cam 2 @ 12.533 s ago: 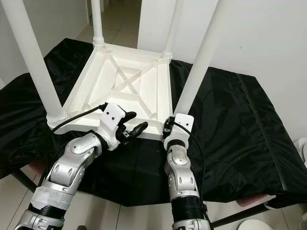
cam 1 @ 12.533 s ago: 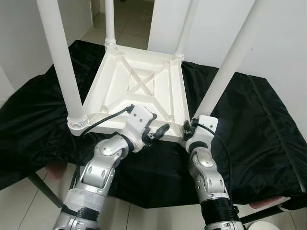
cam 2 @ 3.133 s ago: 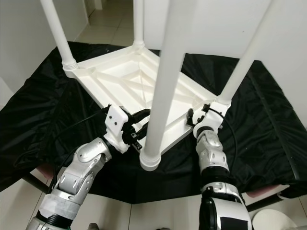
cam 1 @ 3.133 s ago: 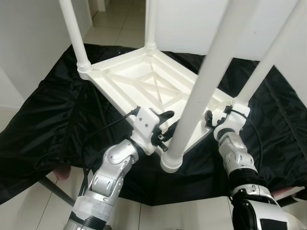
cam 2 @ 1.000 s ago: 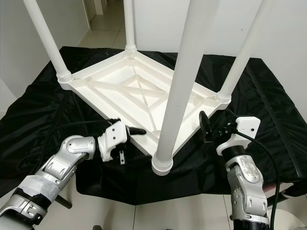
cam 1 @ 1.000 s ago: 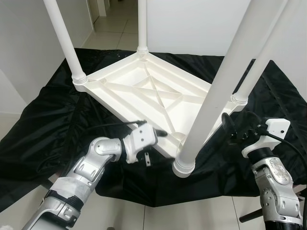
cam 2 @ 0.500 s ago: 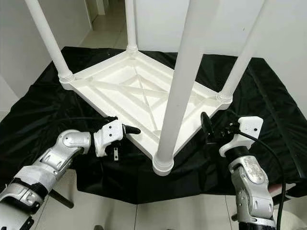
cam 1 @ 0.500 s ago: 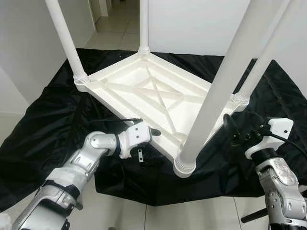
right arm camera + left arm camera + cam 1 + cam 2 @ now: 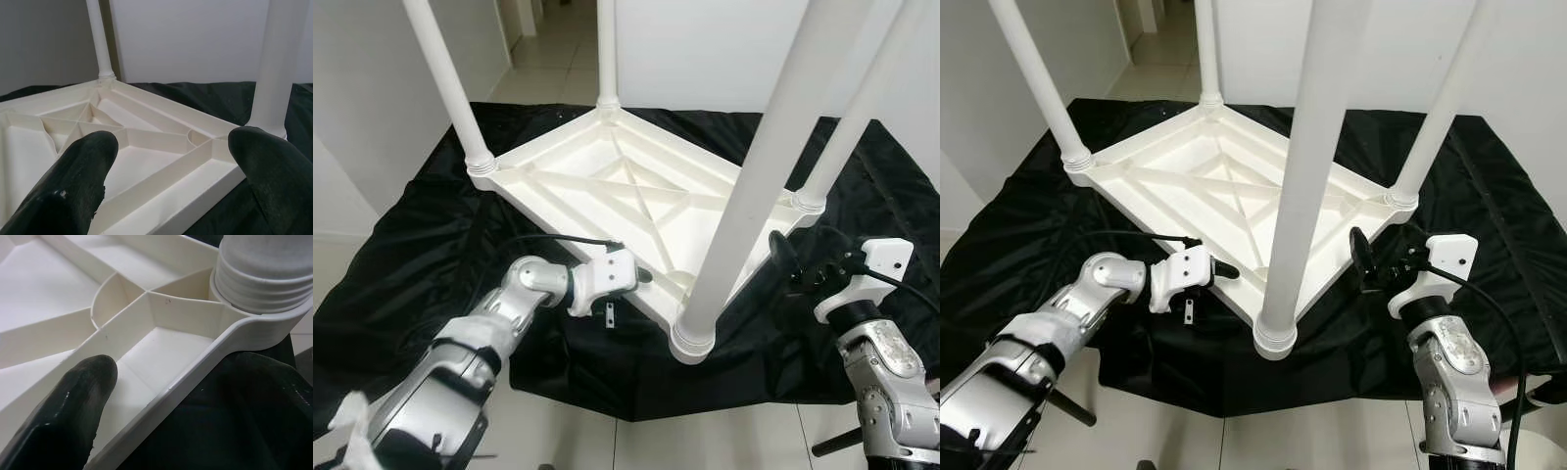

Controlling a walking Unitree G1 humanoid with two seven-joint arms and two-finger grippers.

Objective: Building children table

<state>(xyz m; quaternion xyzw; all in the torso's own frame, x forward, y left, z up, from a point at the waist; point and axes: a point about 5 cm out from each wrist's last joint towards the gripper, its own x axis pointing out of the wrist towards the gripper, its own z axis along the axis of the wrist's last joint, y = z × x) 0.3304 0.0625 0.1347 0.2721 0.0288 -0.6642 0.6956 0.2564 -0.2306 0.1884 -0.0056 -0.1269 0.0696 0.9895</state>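
Left gripper [image 9: 625, 286] straddles the near left rim of the upturned white children's table [image 9: 617, 191], fingers parted. Right gripper [image 9: 1371, 262] waits spread, just right of it above black cloth [image 9: 401, 255].

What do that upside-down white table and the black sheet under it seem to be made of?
The upside-down white table looks like moulded plastic: matte, with thin ribs and threaded leg collars. The black sheet looks like thin synthetic fabric, perhaps nylon, judging by its crinkles and slight sheen.
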